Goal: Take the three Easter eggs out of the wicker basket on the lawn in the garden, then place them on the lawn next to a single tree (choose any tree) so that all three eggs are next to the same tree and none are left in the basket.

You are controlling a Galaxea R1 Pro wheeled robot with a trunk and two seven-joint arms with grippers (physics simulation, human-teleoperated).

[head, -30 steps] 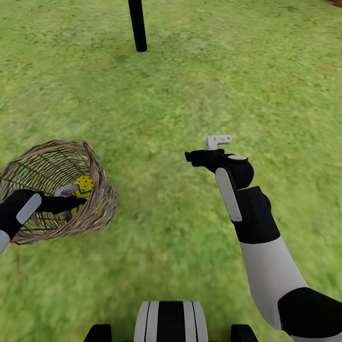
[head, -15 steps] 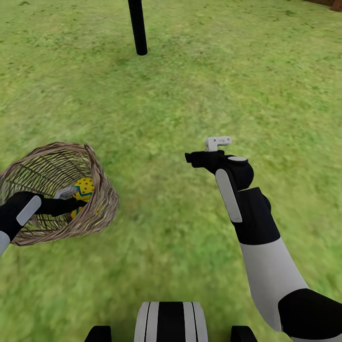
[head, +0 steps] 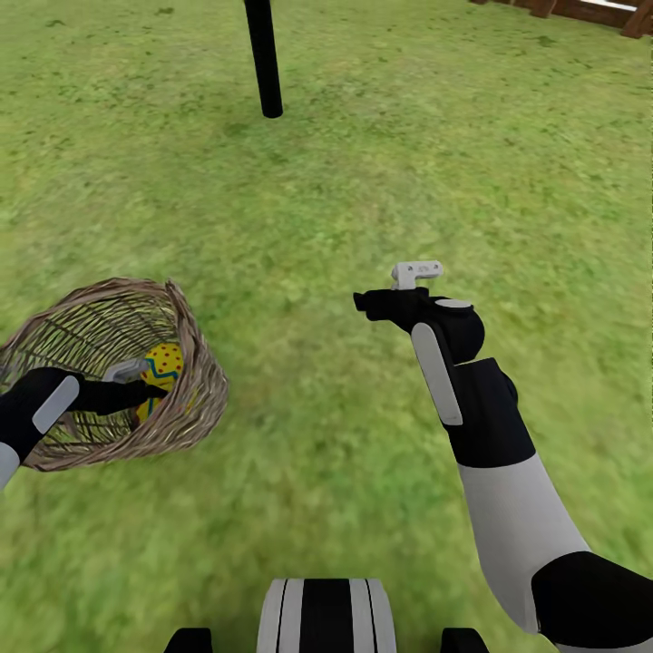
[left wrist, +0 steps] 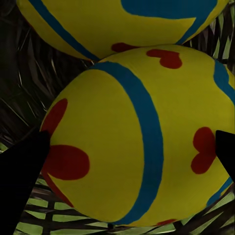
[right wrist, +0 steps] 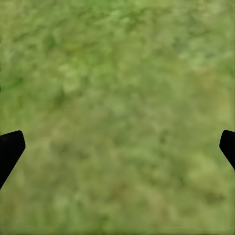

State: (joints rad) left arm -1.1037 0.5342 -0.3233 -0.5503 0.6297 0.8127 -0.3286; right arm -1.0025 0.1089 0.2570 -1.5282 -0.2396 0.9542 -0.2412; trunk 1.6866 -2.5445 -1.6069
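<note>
Left gripper (left wrist: 127, 152): spread wide, straddling an Easter egg (left wrist: 137, 132) inside the wicker basket (head: 195, 399), lower left, for grasping.
Right gripper (right wrist: 117, 147): released, idling over the lawn (head: 363, 163).

Far ahead of us a black trunk (head: 264, 56) stands upright, a straight dark pole (its top runs out past the upper edge of the head view). At the far right corner we can make out a strip of brown wooden fence (head: 580, 11).
</note>
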